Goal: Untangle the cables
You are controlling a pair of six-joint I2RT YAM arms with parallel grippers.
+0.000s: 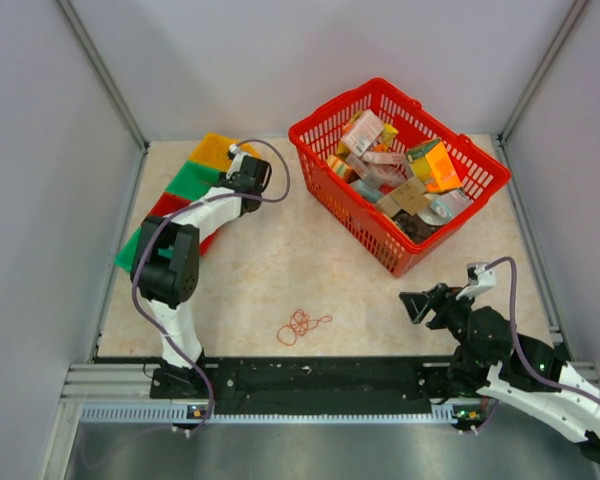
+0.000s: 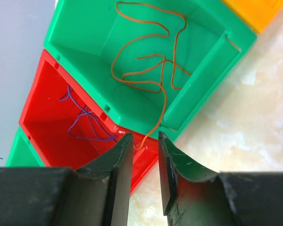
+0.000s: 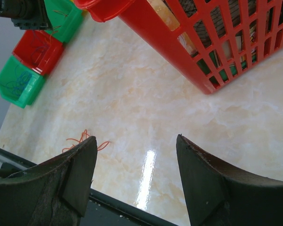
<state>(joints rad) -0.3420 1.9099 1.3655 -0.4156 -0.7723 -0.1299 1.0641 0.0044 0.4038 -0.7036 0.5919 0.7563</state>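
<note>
In the left wrist view an orange cable (image 2: 151,61) lies looped in a green bin (image 2: 80,37). Its tail hangs over the bin's rim and ends between the tips of my left gripper (image 2: 145,135), whose jaws stand a little apart, not pinching it. A purple cable (image 2: 82,120) rests in the red bin (image 2: 42,103) beside it. A tangled orange-red bundle (image 1: 302,325) lies on the table near the front edge and also shows by my right gripper's left finger (image 3: 80,140). My right gripper (image 3: 137,139) hovers open and empty, to the right of the bundle.
A red basket (image 1: 325,165) full of packets stands at the back right. The row of bins along the left edge runs yellow (image 1: 212,150), green, red, green (image 3: 9,92); bluish strands lie in the nearest one. A black rail (image 1: 310,375) borders the front.
</note>
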